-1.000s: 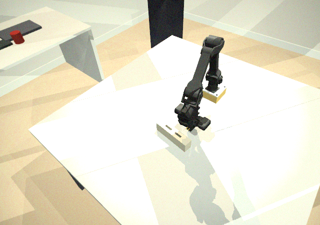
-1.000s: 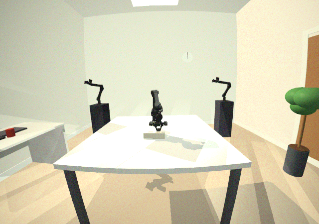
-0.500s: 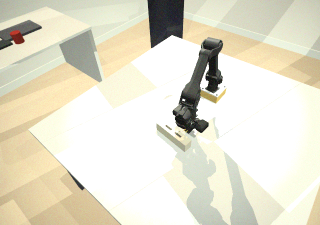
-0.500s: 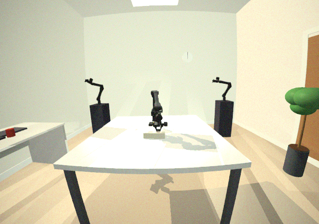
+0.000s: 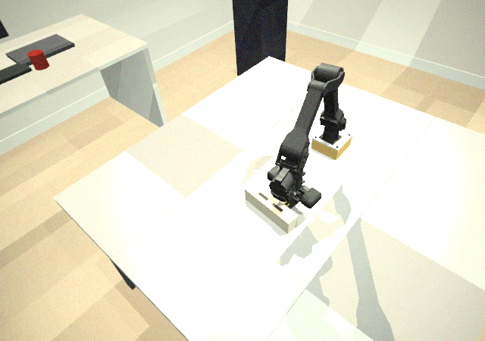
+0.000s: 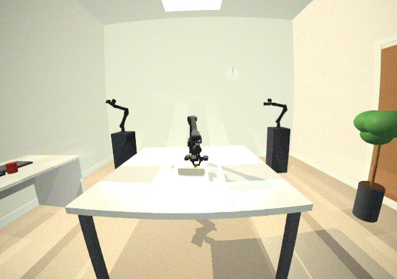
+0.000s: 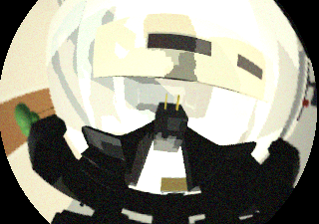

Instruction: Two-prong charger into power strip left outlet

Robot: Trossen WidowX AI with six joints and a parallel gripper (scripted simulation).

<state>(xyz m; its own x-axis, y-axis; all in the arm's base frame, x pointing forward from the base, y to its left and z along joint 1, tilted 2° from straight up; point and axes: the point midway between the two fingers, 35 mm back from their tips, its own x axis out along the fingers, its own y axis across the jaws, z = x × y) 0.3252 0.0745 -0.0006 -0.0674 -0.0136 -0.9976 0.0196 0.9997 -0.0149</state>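
The cream power strip (image 5: 270, 212) (image 6: 191, 172) (image 7: 117, 62) lies on the table, with two dark outlet recesses in its top. In the wrist view one recess (image 7: 171, 41) is near the middle and the other (image 7: 250, 66) is at the right. My gripper (image 7: 167, 123) (image 6: 196, 164) is shut on the black charger (image 7: 171, 115). The charger's two gold prongs (image 7: 165, 103) (image 5: 286, 204) are bare and point toward the strip. In the wrist view they appear just short of its near edge, roughly in line with the middle recess. Their exact height is unclear.
The arm's yellow and white base (image 5: 324, 148) stands on the white table (image 5: 219, 251) (image 6: 189, 199) behind the strip. Shadows of the arm fall across the table beside the strip. A side desk with a red cup (image 5: 38, 60) (image 6: 12, 167) stands apart at the left.
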